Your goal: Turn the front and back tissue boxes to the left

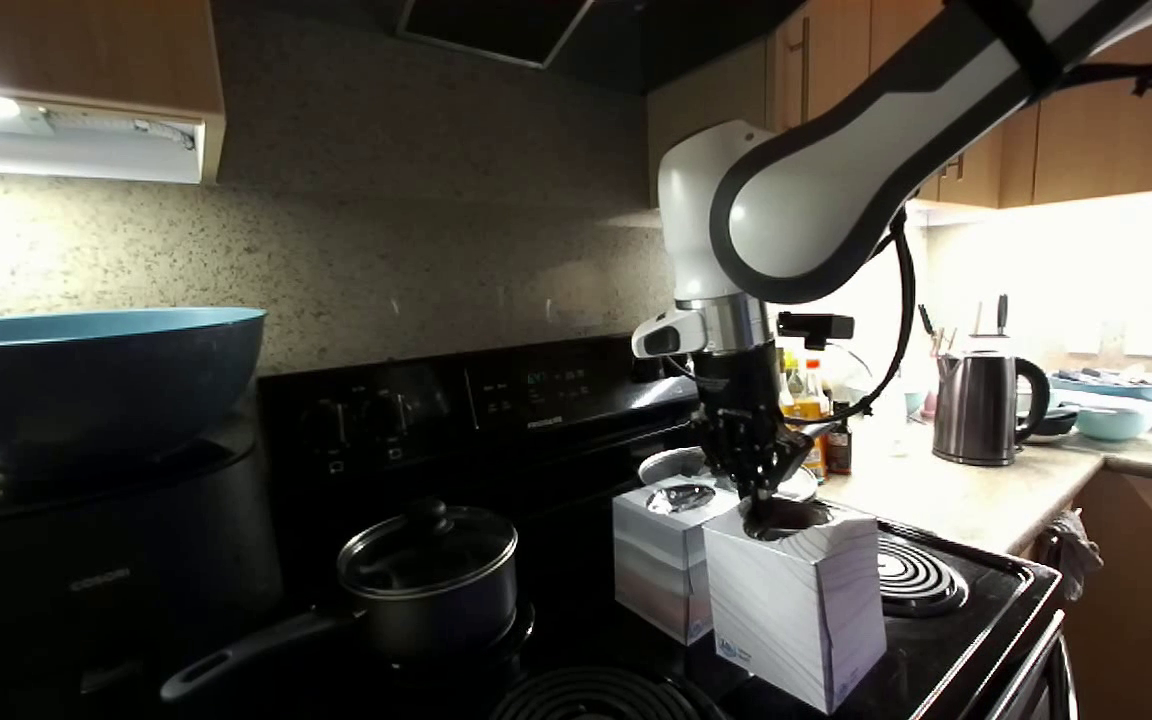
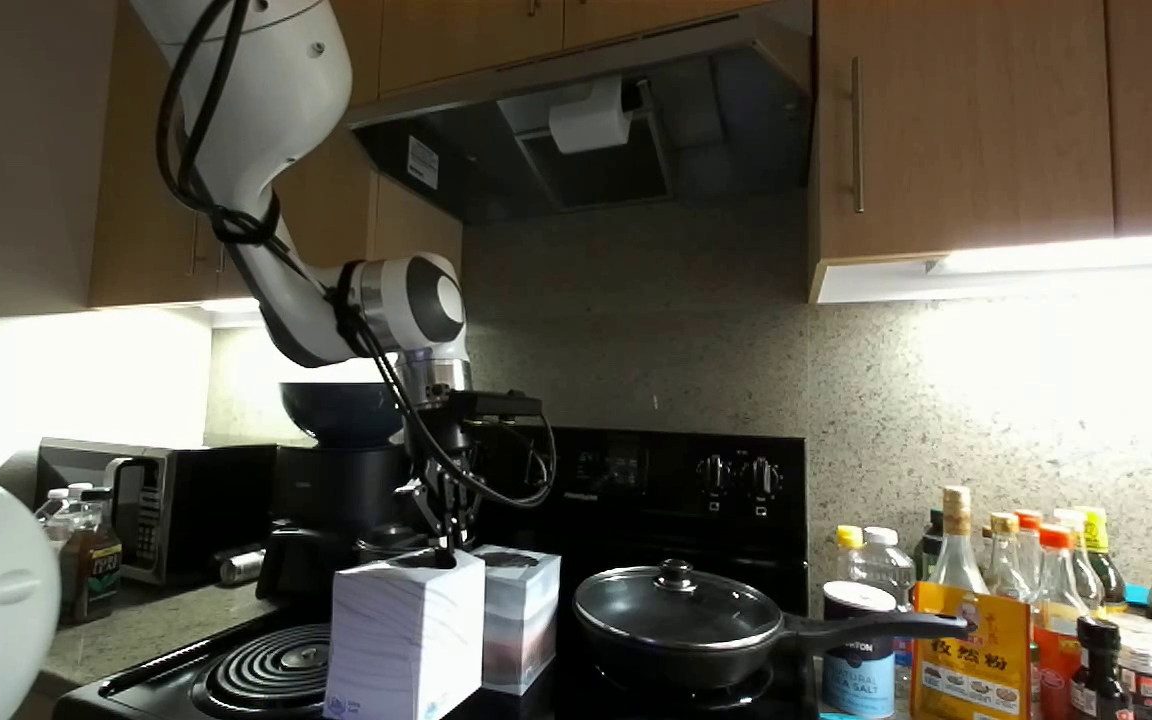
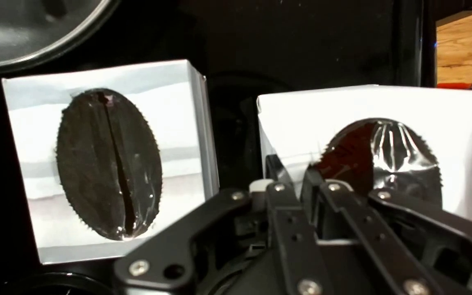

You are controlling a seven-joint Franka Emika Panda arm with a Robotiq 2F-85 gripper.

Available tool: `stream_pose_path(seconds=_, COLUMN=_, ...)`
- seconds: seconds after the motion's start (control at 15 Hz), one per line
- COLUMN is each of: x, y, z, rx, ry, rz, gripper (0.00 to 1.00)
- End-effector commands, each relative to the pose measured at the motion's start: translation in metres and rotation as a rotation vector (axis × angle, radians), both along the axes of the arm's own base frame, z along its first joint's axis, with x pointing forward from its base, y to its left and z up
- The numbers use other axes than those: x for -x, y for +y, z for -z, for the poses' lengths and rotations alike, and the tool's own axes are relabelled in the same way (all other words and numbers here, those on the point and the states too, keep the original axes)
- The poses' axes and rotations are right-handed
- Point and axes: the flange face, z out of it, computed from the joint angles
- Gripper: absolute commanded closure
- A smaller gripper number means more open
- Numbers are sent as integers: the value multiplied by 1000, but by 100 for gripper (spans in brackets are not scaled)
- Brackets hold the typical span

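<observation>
Black and glossy, the stove spread wide, its control panel standing along the back. White with dark trim, the robot arm reached over it and bent down at the wrist. Beside the stove, a dark appliance bore a wide blue bowl, and a glass-lidded pan sat on the stove itself. Then came the front tissue box, upright near the stove's front edge (whether its base touched the surface, I could not tell). The back tissue box, also upright, stood just beside it, toward the control panel; in the wrist view a dark strip parted the two. Smaller again, the gripper pointed down at the front tissue box, its jaws drawn close together, pinching the cardboard between the oval top opening and the side facing the back tissue box. Dark film lay across that opening, streaked with bright glints.
</observation>
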Motion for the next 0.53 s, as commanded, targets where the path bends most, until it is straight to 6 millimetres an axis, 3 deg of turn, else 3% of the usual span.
stream_pose_path(seconds=0.0, x=-1, y=-11, z=4, rx=-30, ry=-88, rz=49, gripper=97)
stream_pose_path(seconds=0.13, x=-3, y=-14, z=6, rx=-50, ry=-122, rz=76, gripper=97)
stream_pose_path(seconds=0.2, x=-4, y=-16, z=7, rx=-56, ry=-132, rz=83, gripper=63)
stream_pose_path(seconds=0.27, x=-5, y=-18, z=8, rx=-60, ry=-137, rz=88, gripper=62)
stream_pose_path(seconds=0.47, x=-6, y=-21, z=10, rx=-66, ry=-130, rz=100, gripper=44)
